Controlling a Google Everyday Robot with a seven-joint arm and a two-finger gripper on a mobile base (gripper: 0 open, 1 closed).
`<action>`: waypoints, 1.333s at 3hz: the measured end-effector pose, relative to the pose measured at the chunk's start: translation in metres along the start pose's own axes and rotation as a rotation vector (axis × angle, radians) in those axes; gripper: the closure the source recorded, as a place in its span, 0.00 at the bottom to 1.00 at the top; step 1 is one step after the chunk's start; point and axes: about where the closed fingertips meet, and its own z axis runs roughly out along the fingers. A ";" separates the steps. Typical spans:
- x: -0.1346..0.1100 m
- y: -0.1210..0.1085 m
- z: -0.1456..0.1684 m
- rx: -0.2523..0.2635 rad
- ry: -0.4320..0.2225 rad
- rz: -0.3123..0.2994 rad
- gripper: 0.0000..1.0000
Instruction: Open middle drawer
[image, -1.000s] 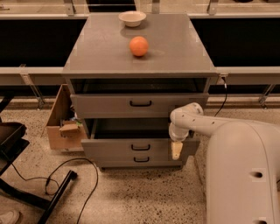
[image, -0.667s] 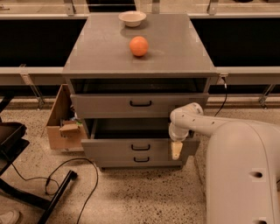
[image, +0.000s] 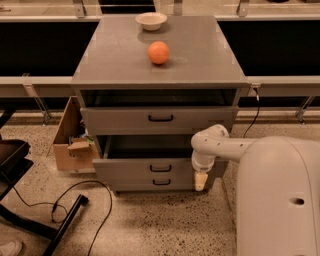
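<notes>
The grey cabinet (image: 160, 55) has three drawers. The middle drawer (image: 130, 169), with a low flat front and a small black handle (image: 160, 168), stands pulled out, and its dark inside shows above the front. The top drawer (image: 115, 120), with a wider black handle, also stands out a little from the cabinet. The lowest drawer (image: 135, 183) sits just under the middle one. My gripper (image: 200, 181) hangs pointing down at the right end of the middle drawer's front, apart from the handle. The white arm runs from it to the right.
An orange ball (image: 158, 52) and a white bowl (image: 151, 20) sit on the cabinet top. An open cardboard box (image: 70, 145) stands left of the cabinet. A black cable (image: 75, 200) and a black chair base (image: 20, 170) lie on the speckled floor at the left. My white body (image: 280, 200) fills the lower right.
</notes>
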 end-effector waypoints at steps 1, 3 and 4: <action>0.000 0.024 0.000 -0.044 0.015 0.009 0.42; -0.003 0.026 -0.020 -0.055 0.031 0.006 0.89; -0.004 0.026 -0.023 -0.055 0.031 0.006 1.00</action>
